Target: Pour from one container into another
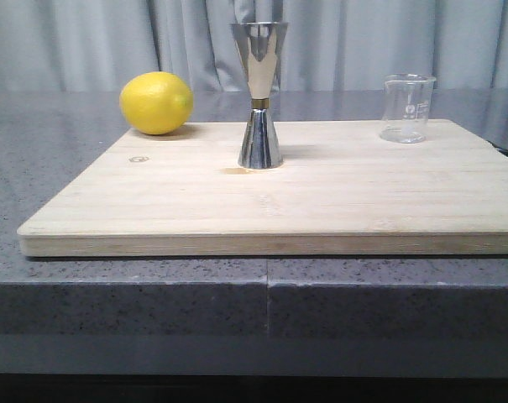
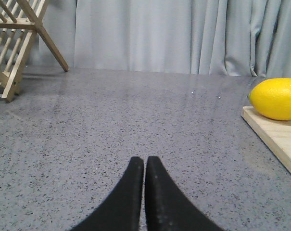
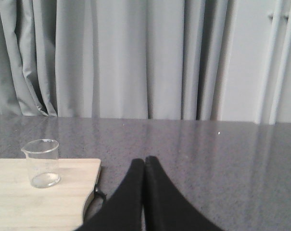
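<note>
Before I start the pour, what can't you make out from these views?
- Beaker contents: clear glass, front and right wrist views; liquid level unreadable.
- Beaker's printed marks: too small in both views.
- Jigger top cup: front view sits below its rim, inside hidden.
- Board right corner: cut off by front view's edge.
- Rack: cropped, left wrist view.

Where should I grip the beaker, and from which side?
Grip the beaker around mid-wall, probably with the right gripper coming in level from the right. It stands upright at the board's far right corner, nearer that arm, with open counter on that side. Its wall is straight and round, so the jaws, now shut, must open first. Keep clear of the pour lip.
</note>
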Robot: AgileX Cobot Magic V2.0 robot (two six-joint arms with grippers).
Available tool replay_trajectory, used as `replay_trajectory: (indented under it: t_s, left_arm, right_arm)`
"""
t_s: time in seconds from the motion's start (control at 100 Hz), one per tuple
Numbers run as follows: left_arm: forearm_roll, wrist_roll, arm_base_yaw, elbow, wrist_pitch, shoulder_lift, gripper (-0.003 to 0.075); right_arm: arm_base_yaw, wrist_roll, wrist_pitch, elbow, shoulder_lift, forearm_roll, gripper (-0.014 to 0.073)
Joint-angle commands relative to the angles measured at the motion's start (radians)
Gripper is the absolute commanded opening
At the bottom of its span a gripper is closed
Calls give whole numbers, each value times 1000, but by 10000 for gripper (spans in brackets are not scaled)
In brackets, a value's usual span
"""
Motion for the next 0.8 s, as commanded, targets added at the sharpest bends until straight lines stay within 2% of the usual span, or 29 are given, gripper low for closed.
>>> replay_trajectory:
  t_s: [0.0,0.06,0.16,0.5,0.54,0.79]
  left_arm:
    - [2,1,-6,22,-73,-22,-21]
    - [2,1,-6,22,-73,-22,-21]
    - [2,1,-6,22,-73,-22,-21]
    - [2,1,-6,22,-73,-22,-21]
    - [2,1,-6,22,-73,-22,-21]
    - [2,1,-6,22,-73,-22,-21]
  right_arm:
    - [-5,-166,-43,-12,4,200,-69]
    - [-5,-270,-82,10,4,284,-69]
    - [-5,-357,-115,54,1,373,-69]
    - [-5,-357,-124,221,-79,460,-69]
    - [-5,-357,-90,218,-83,469,-69]
    - [-5,-357,-90,218,-83,469,-69]
